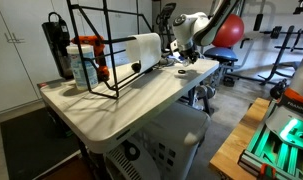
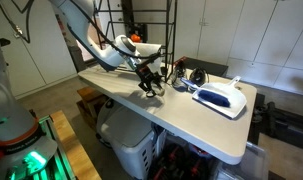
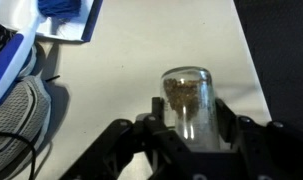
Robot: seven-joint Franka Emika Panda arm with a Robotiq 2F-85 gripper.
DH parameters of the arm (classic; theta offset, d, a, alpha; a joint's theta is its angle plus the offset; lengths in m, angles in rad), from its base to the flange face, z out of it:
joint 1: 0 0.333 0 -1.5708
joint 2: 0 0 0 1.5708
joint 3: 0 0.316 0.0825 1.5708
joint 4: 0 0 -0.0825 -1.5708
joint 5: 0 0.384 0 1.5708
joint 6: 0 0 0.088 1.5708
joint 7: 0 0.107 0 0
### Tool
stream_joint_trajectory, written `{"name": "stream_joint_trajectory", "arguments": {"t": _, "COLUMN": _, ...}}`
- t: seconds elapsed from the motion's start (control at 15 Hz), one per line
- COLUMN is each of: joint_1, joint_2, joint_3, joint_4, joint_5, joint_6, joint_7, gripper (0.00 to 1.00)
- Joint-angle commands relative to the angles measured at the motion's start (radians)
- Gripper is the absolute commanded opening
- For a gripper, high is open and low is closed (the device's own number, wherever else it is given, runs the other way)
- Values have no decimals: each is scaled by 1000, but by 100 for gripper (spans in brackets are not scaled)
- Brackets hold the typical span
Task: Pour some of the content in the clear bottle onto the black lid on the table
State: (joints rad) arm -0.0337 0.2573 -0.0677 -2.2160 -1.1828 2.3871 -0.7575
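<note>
In the wrist view my gripper is shut on the clear bottle, one finger on each side of it. The bottle points away from the camera, and brownish grains lie at its far end. It hangs over bare white table. In both exterior views the gripper hangs just above the tabletop beside the wire rack. The bottle is too small to make out there. I can make out the black lid in the first exterior view.
A black wire rack holds a white roll. A bluish bottle with a white top and a tall black canister stand near it. A white and blue dustpan and brush lie nearby. The table edge runs close on the right.
</note>
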Motion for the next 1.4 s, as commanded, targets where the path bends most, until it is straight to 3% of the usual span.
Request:
{"name": "stream_joint_trajectory", "arguments": {"t": 0.0, "joint_1": 13, "joint_2": 19, "joint_3": 22, "joint_4": 16, "joint_5": -64, "joint_6": -75, "joint_7": 54, "gripper": 28}}
{"name": "stream_joint_trajectory", "arguments": {"t": 1.33, "joint_1": 50, "joint_2": 80, "joint_3": 79, "joint_4": 49, "joint_5": -210, "joint_6": -281, "joint_7": 135, "gripper": 28}}
